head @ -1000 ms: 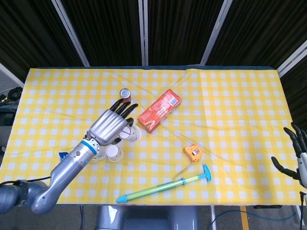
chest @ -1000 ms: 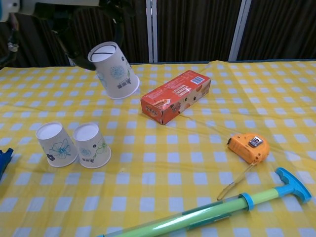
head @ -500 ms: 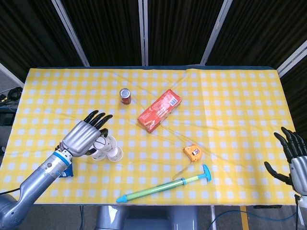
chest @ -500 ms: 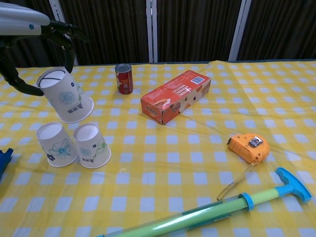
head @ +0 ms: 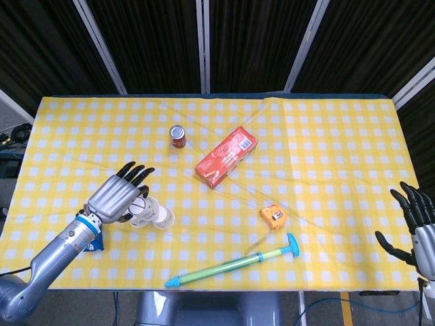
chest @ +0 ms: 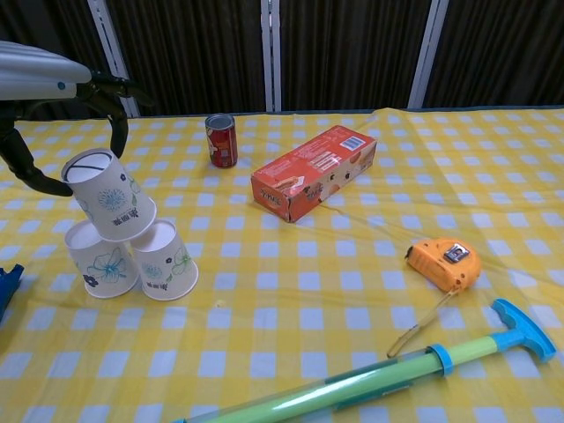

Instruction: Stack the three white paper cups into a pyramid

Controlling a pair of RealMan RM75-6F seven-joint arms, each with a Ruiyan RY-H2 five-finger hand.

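Two white paper cups stand upside down side by side, one at the left (chest: pixel 99 257) and one at the right (chest: pixel 165 260). A third cup (chest: pixel 113 201), also upside down and tilted, is held just over the two. My left hand (chest: pixel 66 106) curls around this top cup, with the thumb at its left side and index finger at its right. From the head view, my left hand (head: pixel 115 197) covers part of the cups; the top cup (head: pixel 141 208) and the right cup (head: pixel 163 217) still show. My right hand (head: pixel 416 221) hangs off the table's right front corner, fingers spread and holding nothing.
A red can (chest: pixel 221 141) stands behind the cups. A red box (chest: pixel 315 171) lies mid-table. An orange tape measure (chest: pixel 443 263) and a green and blue pump (chest: pixel 379 381) lie at the front right. A small blue object (chest: pixel 4 286) sits at the left edge.
My left hand has carried the third cup from near the can towards the front left and lowered it towards the two standing cups. The right hand has barely shifted.
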